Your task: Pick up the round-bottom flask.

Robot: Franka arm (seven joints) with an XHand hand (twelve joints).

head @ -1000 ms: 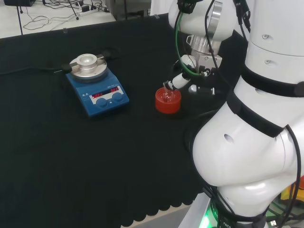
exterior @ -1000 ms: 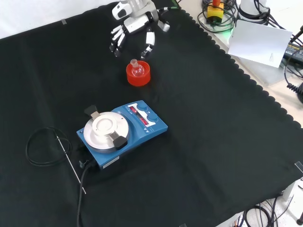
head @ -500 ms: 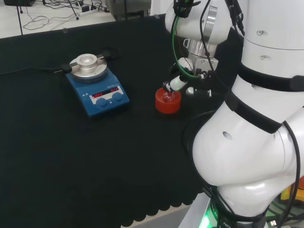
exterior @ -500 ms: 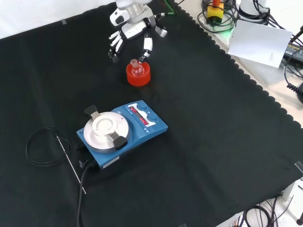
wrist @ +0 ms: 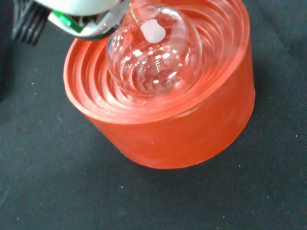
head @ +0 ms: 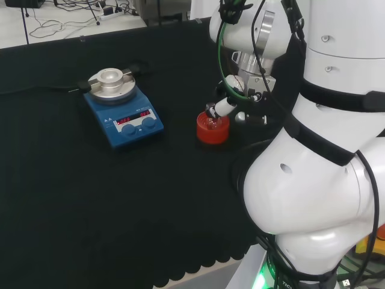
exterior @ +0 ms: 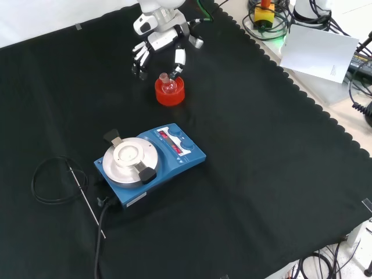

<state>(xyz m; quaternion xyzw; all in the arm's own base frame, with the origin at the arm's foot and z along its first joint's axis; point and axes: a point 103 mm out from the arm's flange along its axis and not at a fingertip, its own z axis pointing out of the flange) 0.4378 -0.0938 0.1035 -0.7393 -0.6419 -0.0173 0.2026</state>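
Round-bottom flask [wrist: 153, 52] sits in the red ribbed stand [exterior: 170, 92] on the black-clothed bench [exterior: 261, 145], clear glass bulb nested in the rings. Robot hand [exterior: 156, 43] hovers just behind it in the front view, fingers spread apart and relaxed, one fingertip [exterior: 177, 65] close by the flask's neck, nothing gripped. Nearer the front camera stands a blue stirrer plate [exterior: 148, 163].

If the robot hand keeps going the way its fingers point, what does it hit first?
Most likely the round-bottom flask in the red ribbed stand: the robot hand hangs open just behind it with its thumb tip at the neck. Depth is unclear; the other fingers may meet cloth.
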